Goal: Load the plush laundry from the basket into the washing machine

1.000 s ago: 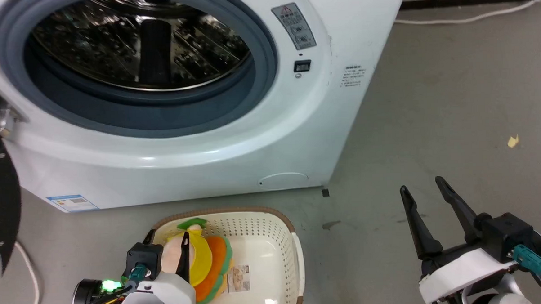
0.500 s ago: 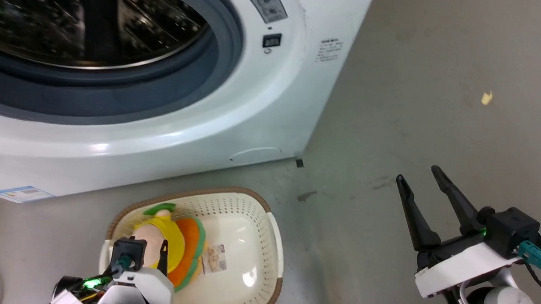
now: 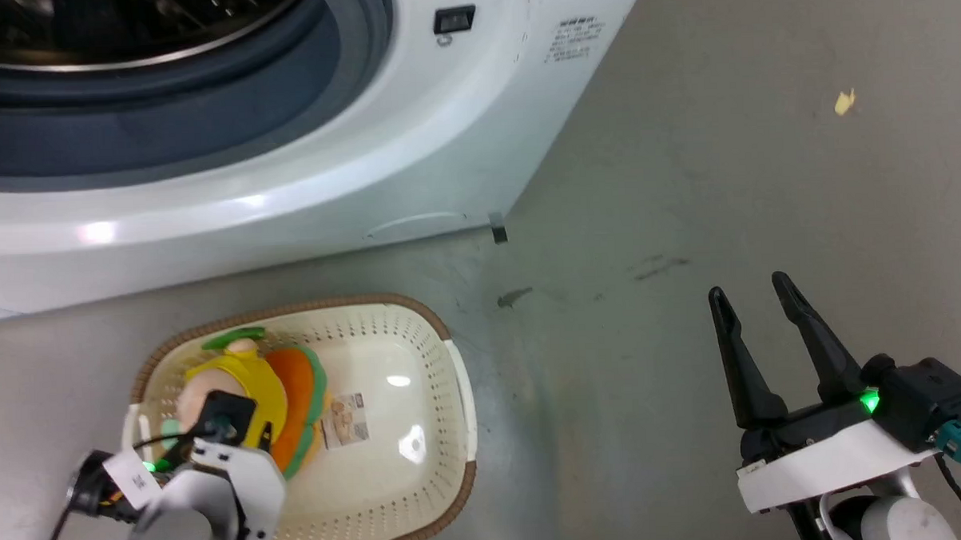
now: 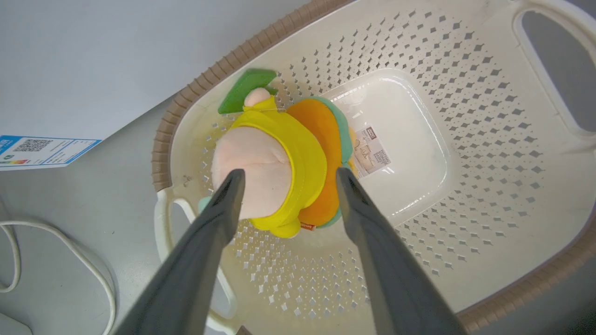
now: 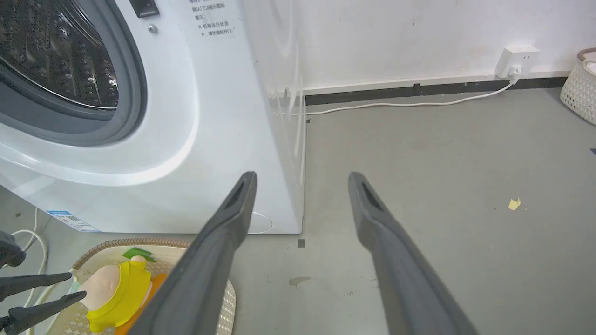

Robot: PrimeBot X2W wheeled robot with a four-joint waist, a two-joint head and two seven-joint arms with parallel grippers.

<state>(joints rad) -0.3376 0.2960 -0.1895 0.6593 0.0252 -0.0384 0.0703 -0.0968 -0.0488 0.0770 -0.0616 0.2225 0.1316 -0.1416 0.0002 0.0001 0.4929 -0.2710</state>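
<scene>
I am looking down my left arm's camera into the basket [image 4: 195, 88]. The plush laundry [image 4: 279, 163] lies inside it, at the end by the basket's handle [image 4: 160, 218], up against the wall with the little holes. Its soft layers sit side by side: pink head, then yellow, then orange and green. The green top piece points at the basket's brown rim. The label [image 4: 372, 156] on the basket's bottom is just beside the toy.

My left gripper [image 4: 289, 171] hangs inside the basket, right over the toy. Its two fingers are spread wide and it holds nothing. One fingertip is over the pink head and the other is at the orange edge. So the layers run across the gap, from one finger to the other. I think a squeeze would press them together like a sandwich. I cannot tell if the tips touch the toy yet, so I would go a bit lower first.

My right gripper [image 3: 749, 286] is well apart from the basket, off past its other end, over the bare floor [image 3: 725, 173]. It is wide open and has nothing in it. The left arm is much nearer, so this grab is its job.

The washing machine [image 3: 286, 189] stands just beyond the basket's far rim, with its round hole open.
</scene>
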